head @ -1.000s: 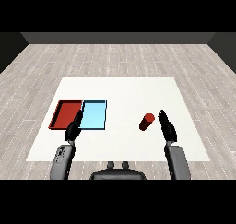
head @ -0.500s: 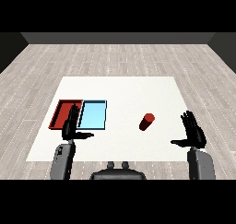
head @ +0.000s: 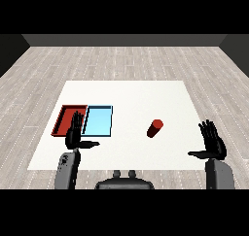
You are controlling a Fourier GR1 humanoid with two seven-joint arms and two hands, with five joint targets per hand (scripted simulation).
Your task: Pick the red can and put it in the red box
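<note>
**Red can not yet picked up**

We judge the task barely begun: the red can (head: 155, 128) stands on the white surface (head: 126, 96), right of the light blue tray (head: 98, 120) and well apart from the red tray (head: 69, 119), which holds nothing we can see. Grasp, carry and release all remain. Our right hand (head: 212, 143) is spread flat, fingers straight, holding nothing, off to the can's right. Our left hand (head: 75, 134) is likewise open, hovering at the red tray's near edge.
</note>
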